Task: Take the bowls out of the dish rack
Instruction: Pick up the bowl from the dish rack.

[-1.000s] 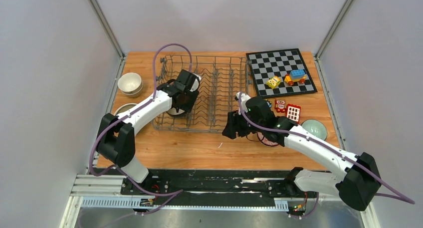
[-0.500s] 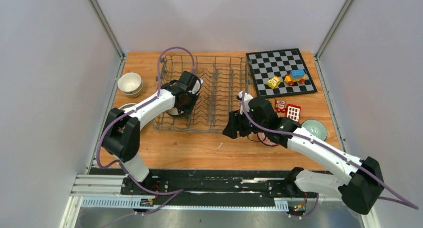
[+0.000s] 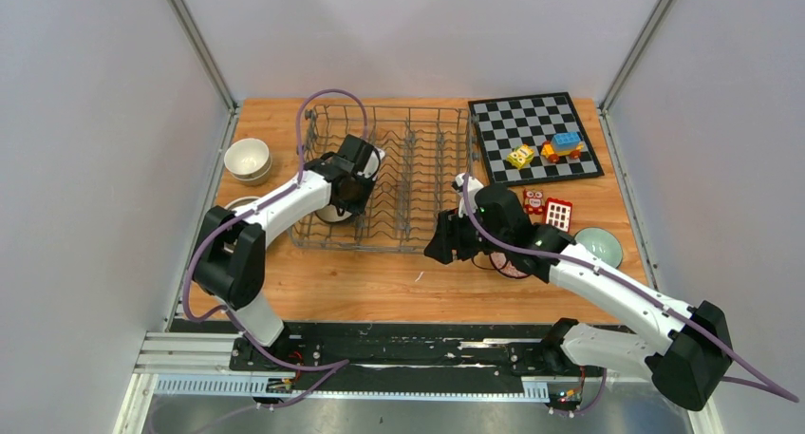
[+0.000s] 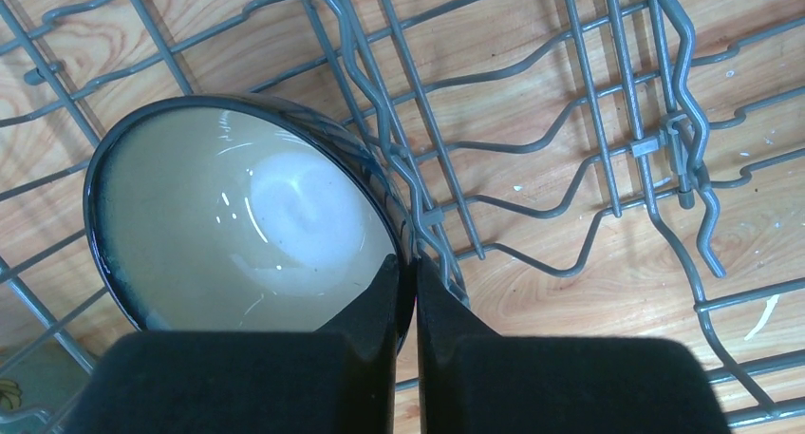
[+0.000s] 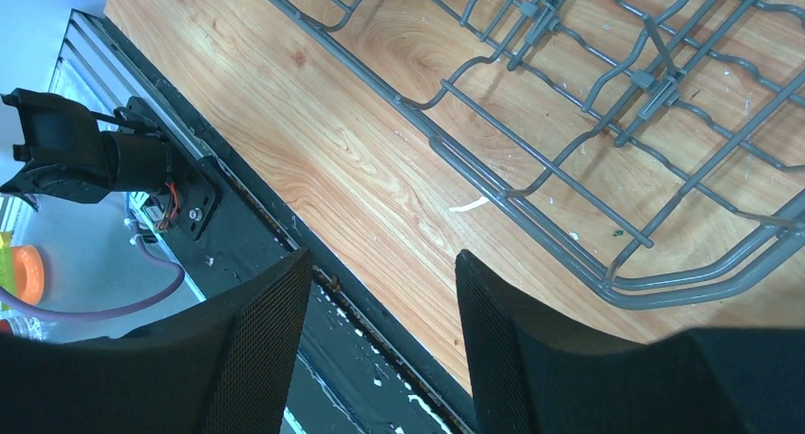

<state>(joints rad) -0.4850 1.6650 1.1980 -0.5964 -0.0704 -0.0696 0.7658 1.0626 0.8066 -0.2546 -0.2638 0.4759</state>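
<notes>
Pale grey walls [image 3: 418, 35], wooden table [image 3: 361, 284]

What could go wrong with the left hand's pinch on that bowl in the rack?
1. The left hand is shut on only a thin bit of rim at one side of the bowl. The glossy bowl may swing or slip out when lifted.
2. Upright wires of the dish rack run close beside that rim. A lift that is not clean could snag them and drag the rack.
</notes>
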